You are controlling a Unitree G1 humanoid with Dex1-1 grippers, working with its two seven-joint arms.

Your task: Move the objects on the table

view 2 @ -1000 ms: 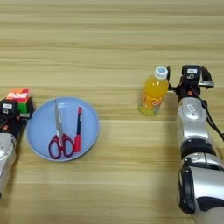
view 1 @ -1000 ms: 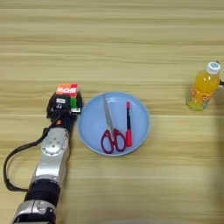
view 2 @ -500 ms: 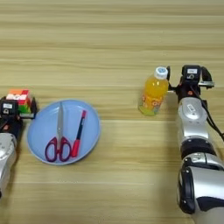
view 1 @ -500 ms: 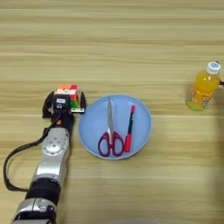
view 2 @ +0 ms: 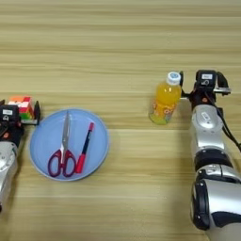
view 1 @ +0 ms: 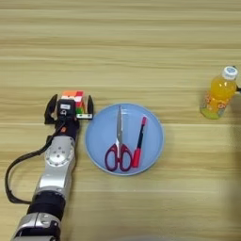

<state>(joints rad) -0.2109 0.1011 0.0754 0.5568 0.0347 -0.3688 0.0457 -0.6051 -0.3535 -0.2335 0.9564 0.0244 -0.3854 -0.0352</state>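
- A robot test bench, likely a lab: the broad light-brown wooden plank table (view 1: 141,37) fills the view.
- Staged odds: round light-blue plate (view 1: 153,123), small orange-drink bottle with white cap (view 2: 165,100).
- Loose black cable (view 1: 14,174) trails beside the left arm.

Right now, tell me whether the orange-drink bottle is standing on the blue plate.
No, the orange-drink bottle stands on the bare table, well right of the blue plate.
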